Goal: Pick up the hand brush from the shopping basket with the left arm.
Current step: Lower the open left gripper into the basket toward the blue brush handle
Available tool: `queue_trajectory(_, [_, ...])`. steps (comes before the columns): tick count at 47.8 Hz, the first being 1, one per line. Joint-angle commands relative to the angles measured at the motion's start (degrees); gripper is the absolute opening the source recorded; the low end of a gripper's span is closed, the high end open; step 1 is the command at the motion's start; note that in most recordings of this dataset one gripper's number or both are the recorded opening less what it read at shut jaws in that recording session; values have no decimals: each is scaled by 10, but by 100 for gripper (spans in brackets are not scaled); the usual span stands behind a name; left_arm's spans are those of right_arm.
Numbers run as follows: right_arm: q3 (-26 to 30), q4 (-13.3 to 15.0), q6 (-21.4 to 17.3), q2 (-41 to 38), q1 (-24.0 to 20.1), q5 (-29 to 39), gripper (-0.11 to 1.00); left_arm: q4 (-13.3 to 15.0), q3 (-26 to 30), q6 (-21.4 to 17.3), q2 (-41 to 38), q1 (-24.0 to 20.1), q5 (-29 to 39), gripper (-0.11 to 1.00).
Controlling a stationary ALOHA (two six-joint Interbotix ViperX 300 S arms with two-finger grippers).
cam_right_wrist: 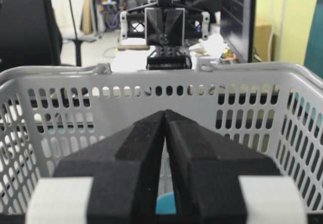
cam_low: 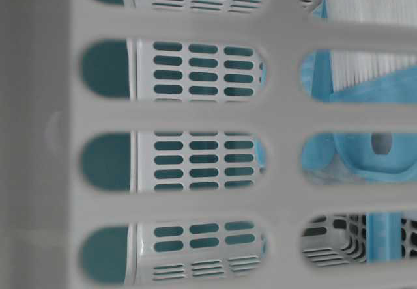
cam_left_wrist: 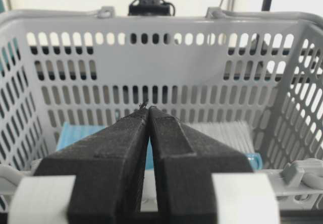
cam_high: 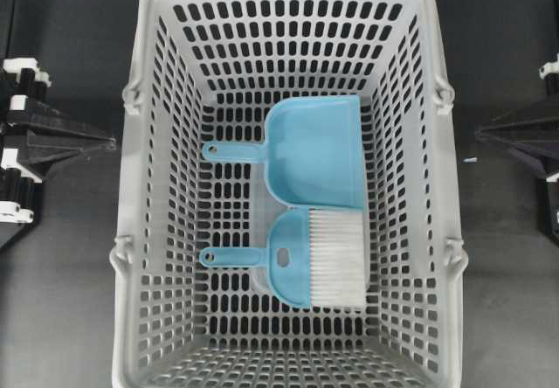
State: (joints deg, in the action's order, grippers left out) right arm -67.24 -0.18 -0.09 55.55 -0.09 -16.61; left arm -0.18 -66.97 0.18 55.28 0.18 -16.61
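Nearest on the shopping basket (cam_high: 131,318) floor lies the hand brush (cam_high: 301,259), light, stiff plastic, soft bristles; its thin left-pointing handle looks the best hold. Just beyond sits the dustpan (cam_high: 314,152). Both arms' jaws are together, outside.

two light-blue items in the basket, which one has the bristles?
The hand brush, the lower one in the overhead view: white bristles fan from its head. The dustpan above it is a bare scoop. Both handles point left.
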Motion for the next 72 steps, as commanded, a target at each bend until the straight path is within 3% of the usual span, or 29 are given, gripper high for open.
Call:
queue_trajectory(1, [10,-1,-4,-5,2,-4,0,-23,45,10,-4,3,22,6])
queue_trajectory(5, [20,-4,-3,-2,1,18,1,-23,77,16,-14,3,71,0])
queue_trajectory(20, [64,-4,4,17,1,173,-1,-23,227,21,-122,26,301,0])
queue_trajectory(29, [67,-4,7,29,2,197,-1,-23,316,12,-223,41,427,0])
queue_trajectory(40, [68,-4,9,31,2,198,2,-24,403,16,-322,50,523,0])
queue_trajectory(44, [68,-3,9,31,3,198,13,-23,432,20,-349,54,552,0])
queue_trajectory(53, [67,-3,8,30,4,196,62,-24,490,34,-410,60,624,0])
queue_trajectory(57, [64,-3,7,30,4,194,77,-23,504,50,-430,60,650,1])
queue_trajectory(61, [63,-3,7,32,4,194,78,-24,512,72,-445,62,658,13])
queue_trajectory(72, [58,-3,7,37,4,194,77,-24,523,141,-483,88,664,79])
